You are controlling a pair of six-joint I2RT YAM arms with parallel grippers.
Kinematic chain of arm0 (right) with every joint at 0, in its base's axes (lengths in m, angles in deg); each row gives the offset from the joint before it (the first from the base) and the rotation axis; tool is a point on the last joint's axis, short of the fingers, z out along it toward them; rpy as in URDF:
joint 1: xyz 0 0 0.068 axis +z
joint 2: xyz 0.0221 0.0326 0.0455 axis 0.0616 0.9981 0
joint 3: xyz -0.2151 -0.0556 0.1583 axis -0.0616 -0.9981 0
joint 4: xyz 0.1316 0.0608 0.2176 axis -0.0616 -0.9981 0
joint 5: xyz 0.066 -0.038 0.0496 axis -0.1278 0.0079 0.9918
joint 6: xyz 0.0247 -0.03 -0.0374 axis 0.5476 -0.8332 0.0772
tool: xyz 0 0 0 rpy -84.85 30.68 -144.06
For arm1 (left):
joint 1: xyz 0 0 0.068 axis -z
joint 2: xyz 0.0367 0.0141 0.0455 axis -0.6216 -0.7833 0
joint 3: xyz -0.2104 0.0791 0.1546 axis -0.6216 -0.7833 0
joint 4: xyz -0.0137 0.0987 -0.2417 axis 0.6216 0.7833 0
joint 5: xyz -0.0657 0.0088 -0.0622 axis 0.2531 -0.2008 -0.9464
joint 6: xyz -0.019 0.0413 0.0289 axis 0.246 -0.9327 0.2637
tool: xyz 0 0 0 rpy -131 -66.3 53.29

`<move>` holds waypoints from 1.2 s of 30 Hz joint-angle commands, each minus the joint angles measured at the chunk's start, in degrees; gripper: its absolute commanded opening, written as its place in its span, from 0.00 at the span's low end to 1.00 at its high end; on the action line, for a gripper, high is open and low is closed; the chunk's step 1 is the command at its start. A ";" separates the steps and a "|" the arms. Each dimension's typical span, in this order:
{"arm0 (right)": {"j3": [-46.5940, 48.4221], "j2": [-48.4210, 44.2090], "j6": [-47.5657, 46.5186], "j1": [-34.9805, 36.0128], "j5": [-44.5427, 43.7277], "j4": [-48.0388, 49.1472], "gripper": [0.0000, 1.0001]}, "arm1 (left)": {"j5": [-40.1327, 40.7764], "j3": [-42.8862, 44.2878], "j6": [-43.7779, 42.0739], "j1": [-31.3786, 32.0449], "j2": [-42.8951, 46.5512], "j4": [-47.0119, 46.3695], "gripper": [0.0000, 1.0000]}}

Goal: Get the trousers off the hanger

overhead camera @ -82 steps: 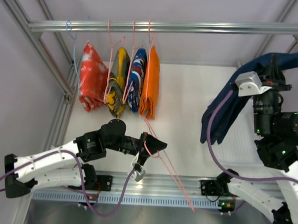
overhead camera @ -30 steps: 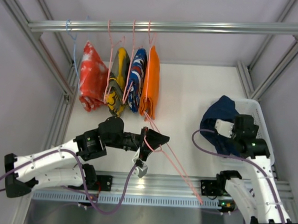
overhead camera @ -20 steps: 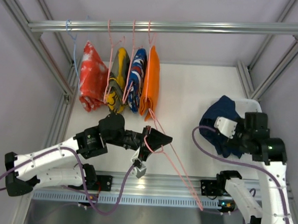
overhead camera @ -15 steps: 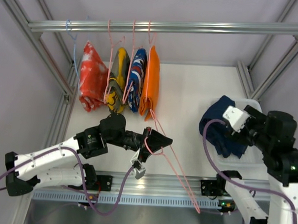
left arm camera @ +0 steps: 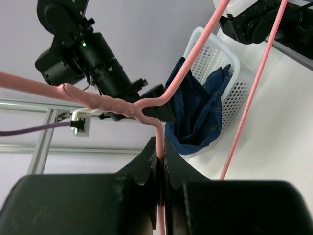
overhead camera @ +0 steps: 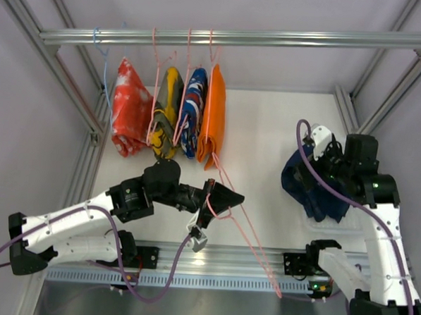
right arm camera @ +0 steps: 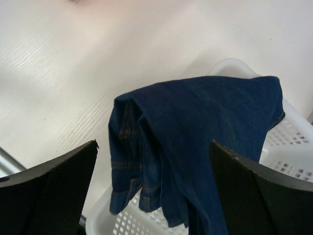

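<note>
My left gripper [overhead camera: 219, 202] is shut on the thin pink hanger [overhead camera: 243, 231] just below its twisted neck, and holds it bare above the table's front. In the left wrist view the wire [left arm camera: 161, 98] runs straight through the closed left gripper [left arm camera: 160, 147]. The dark navy trousers [overhead camera: 306, 182] lie bunched over the left rim of the white basket [overhead camera: 332, 225] at the right. My right gripper [overhead camera: 328, 164] hovers over them, open. In the right wrist view the right gripper [right arm camera: 154, 144] has its fingers spread wide above the trousers [right arm camera: 205, 127] without touching them.
A rail across the back carries a red-and-white garment [overhead camera: 128, 107], a yellow one [overhead camera: 167, 113], a blue patterned one [overhead camera: 193, 107] and an orange one [overhead camera: 214, 119], plus a pale blue hanger [overhead camera: 100, 47]. Aluminium frame posts stand at both sides.
My right gripper has opened wide and come down to the trousers, which it held up before and which now lie in the basket. The left gripper has kept the hanger almost still.
</note>
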 commanded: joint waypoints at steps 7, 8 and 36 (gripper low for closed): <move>-5.75 8.89 -0.99 8.86 -13.99 19.96 0.83 | 0.19 2.08 0.17 -0.17 -0.45 -1.85 0.00; -6.19 10.56 -1.87 8.78 -15.06 19.88 0.81 | 0.28 2.25 0.00 -0.17 -0.46 -1.77 0.00; -25.57 -7.89 -8.82 -7.13 -31.84 8.97 0.00 | 2.39 -0.03 0.00 -0.61 -0.28 -5.72 0.00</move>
